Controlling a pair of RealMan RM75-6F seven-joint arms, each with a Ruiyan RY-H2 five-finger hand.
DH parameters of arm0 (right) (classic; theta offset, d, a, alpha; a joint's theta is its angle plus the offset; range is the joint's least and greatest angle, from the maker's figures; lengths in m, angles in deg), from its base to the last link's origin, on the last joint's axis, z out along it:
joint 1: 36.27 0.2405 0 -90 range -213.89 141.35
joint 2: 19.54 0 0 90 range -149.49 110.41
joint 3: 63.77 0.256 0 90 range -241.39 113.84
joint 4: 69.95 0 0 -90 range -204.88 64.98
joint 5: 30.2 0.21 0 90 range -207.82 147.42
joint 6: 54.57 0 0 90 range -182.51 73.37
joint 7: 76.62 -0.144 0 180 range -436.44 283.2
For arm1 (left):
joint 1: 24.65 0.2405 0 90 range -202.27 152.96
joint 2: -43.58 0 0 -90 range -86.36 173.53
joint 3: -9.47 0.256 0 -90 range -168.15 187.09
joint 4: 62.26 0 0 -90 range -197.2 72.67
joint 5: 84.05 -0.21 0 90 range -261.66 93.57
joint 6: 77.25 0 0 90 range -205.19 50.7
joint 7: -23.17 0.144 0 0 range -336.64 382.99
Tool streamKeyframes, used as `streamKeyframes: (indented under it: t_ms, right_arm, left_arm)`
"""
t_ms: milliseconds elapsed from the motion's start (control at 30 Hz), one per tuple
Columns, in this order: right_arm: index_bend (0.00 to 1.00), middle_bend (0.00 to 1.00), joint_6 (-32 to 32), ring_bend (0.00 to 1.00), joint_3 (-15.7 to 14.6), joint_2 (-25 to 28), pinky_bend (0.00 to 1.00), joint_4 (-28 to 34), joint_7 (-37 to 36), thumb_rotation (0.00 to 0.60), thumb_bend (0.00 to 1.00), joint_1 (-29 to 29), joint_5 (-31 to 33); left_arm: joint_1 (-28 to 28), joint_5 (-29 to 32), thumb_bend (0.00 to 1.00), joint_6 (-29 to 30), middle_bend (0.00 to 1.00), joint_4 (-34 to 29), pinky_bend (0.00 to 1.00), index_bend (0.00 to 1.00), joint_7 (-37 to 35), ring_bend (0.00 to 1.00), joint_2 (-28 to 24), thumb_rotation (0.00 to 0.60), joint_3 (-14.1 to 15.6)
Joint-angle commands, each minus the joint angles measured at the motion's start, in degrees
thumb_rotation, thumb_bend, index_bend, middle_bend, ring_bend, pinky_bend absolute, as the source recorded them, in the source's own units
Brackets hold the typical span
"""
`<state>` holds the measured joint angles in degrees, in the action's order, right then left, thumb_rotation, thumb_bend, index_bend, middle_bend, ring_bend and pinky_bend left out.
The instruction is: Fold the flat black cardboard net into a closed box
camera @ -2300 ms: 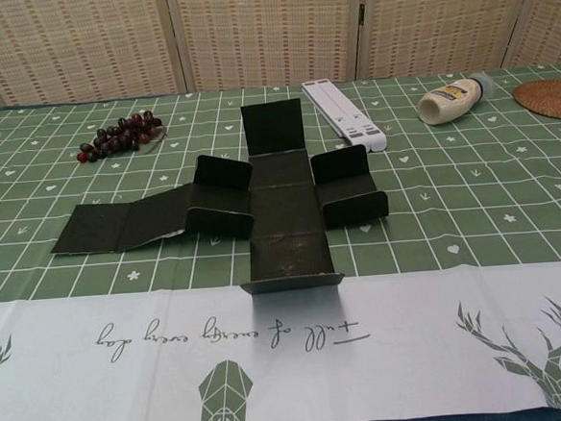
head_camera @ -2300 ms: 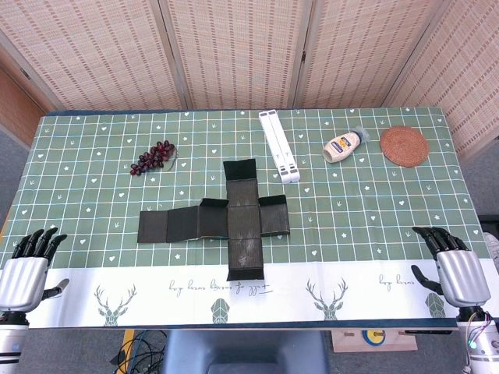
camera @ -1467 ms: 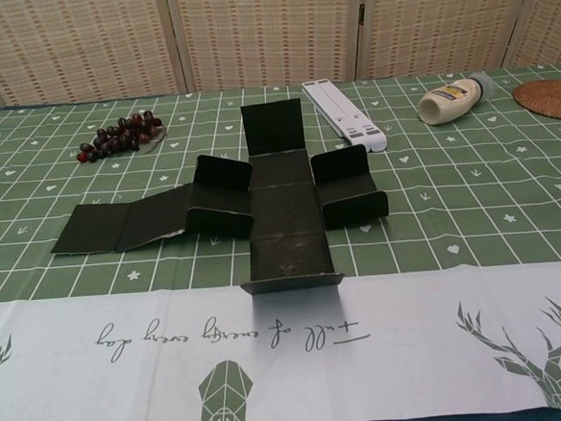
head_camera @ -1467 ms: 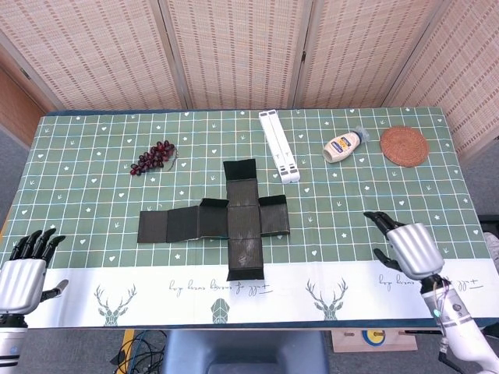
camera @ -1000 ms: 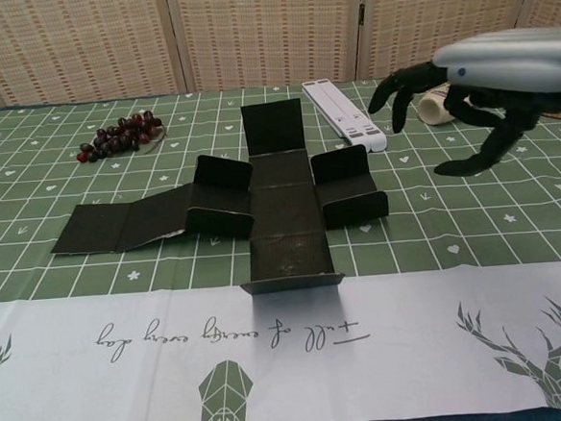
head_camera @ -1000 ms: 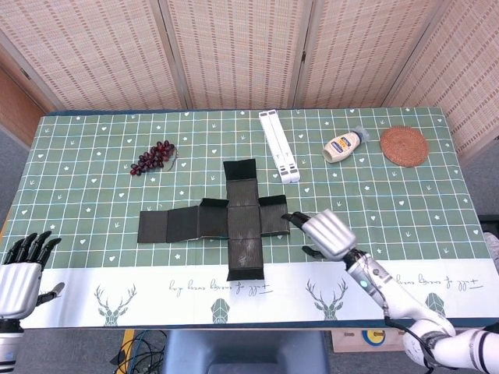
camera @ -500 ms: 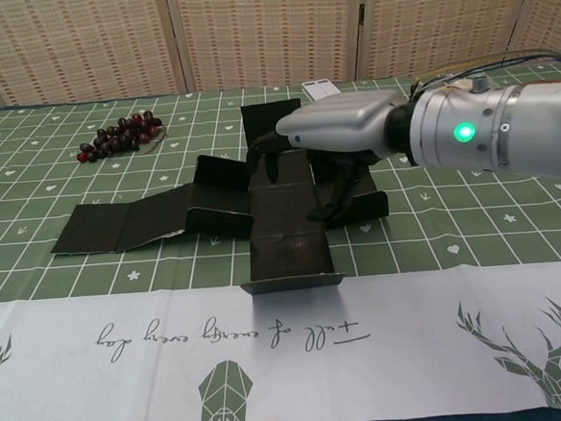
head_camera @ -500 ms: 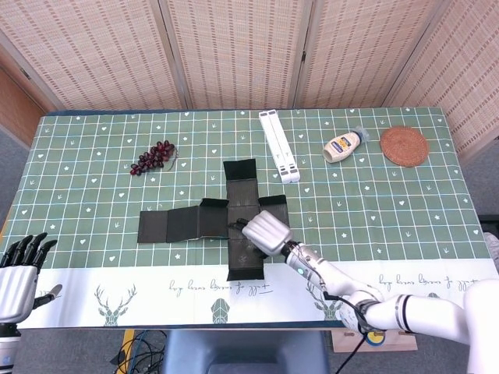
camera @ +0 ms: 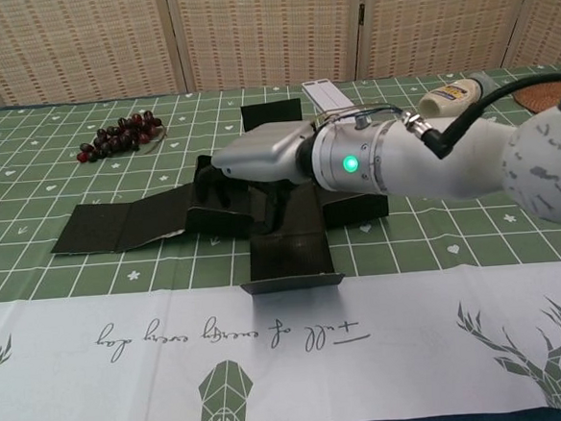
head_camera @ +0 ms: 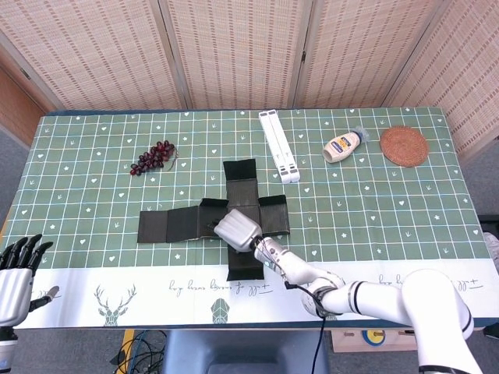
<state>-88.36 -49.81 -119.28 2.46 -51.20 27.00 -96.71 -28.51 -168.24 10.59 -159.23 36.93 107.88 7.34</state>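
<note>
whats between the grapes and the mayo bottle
The white folded stand lies between the grapes and the mayo bottle, with bare tablecloth on either side; the head view shows it best.

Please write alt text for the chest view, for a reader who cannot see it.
The robot's right hand reaches from the right over the middle of a black cardboard net lying on a green checked tablecloth. Grapes lie behind on the left.

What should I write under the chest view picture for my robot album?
The robot's right hand reaches over the black cardboard net on the green tablecloth, grapes behind.
</note>
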Motion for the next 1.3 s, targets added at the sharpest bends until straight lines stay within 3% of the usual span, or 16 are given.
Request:
streamKeyframes:
  t_ms: [33, 300, 467, 633, 867, 1000, 1033, 1100, 1167, 1267, 1300]
  right_arm:
    - [0.26, 0.32, 0.5, 0.84, -0.4, -2.3, 1.0, -3.1, -1.4, 0.6, 0.44, 1.8, -1.2]
    - [0.45, 0.4, -1.0, 0.88, -1.8, -5.6, 1.0, -8.5, -3.3, 0.6, 0.6, 3.6, -5.0]
    - [0.6, 0.45, -3.1, 0.9, -3.9, -5.4, 1.0, -9.6, -8.5, 0.6, 0.71, 3.3, -10.5]
    - [0.66, 0.48, -6.4, 0.9, -7.5, -2.7, 1.0, -9.8, -16.4, 0.6, 0.72, 3.1, -19.1]
    - [0.7, 0.49, -16.7, 0.89, -15.3, 0.8, 1.0, -14.9, -27.6, 0.6, 0.72, 2.6, -32.6]
    - [0.71, 0.44, -20.8, 0.86, -18.0, 1.5, 1.0, -18.6, -29.3, 0.6, 0.66, 1.9, -36.4]
    - [0.68, 0.41, -21.8, 0.86, -18.4, 1.6, 1.0, -19.5, -29.3, 0.6, 0.61, 1.4, -36.8]
    - [0.54, 0.34, -22.3, 0.84, -18.4, 1.8, 1.0, -20.5, -28.6, 0.6, 0.49, 0.5, -36.3]
    - [0.31, 0.26, -21.2, 0.82, -17.6, 2.2, 1.0, -20.1, -26.9, 0.6, 0.37, -0.6, -34.3]
    - [0.08, 0.16, -19.5, 0.79, -15.5, 3.2, 1.0, -17.1, -24.5, 0.6, 0.29, -2.1, -30.3]
    - [0.05, 0.15, -19.1, 0.79, -14.6, 3.7, 1.0, -15.5, -23.8, 0.6, 0.29, -2.7, -28.8]
  left_arm:
    - [0.1, 0.2, 0.12, 0.0, 0.13, 0.2, 0.13, 0.19, -0.3, 0.09, 0.1, 0.6, 0.0]
    - [0.3, 0.3, 0.12, -0.3, 0.12, 1.0, 0.13, 0.19, -1.1, 0.09, 0.6, 0.6, 0.0]
    - [0.5, 0.5, 0.12, -0.4, 0.12, 1.4, 0.13, 0.2, -1.4, 0.09, 0.8, 0.6, 0.0]
    - [0.3, 0.3, 0.12, -0.6, 0.12, 1.5, 0.12, 0.2, -1.4, 0.09, 1.0, 0.6, 0.0]
    - [-0.1, 0.5, 0.12, -1.3, 0.12, 1.0, 0.12, 0.2, -0.6, 0.09, 1.0, 0.6, -0.2]
    - [-0.3, 0.3, 0.12, -1.5, 0.12, 0.5, 0.12, 0.2, -0.1, 0.09, 0.9, 0.6, -0.2]
    - [-0.3, 0.2, 0.12, -1.4, 0.12, 0.3, 0.12, 0.2, 0.1, 0.09, 0.9, 0.6, -0.2]
    - [-0.3, 0.2, 0.12, -1.4, 0.12, 0.1, 0.12, 0.2, 0.2, 0.09, 0.9, 0.6, -0.2]
    - [-0.3, 0.1, 0.12, -1.5, 0.12, -0.1, 0.12, 0.2, 0.5, 0.09, 0.8, 0.6, -0.2]
    - [-0.5, -0.1, 0.12, -1.6, 0.12, -0.4, 0.12, 0.2, 0.8, 0.09, 0.8, 0.6, -0.2]
    - [-0.5, -0.2, 0.12, -1.5, 0.12, -0.5, 0.12, 0.2, 0.9, 0.09, 0.8, 0.6, -0.2]
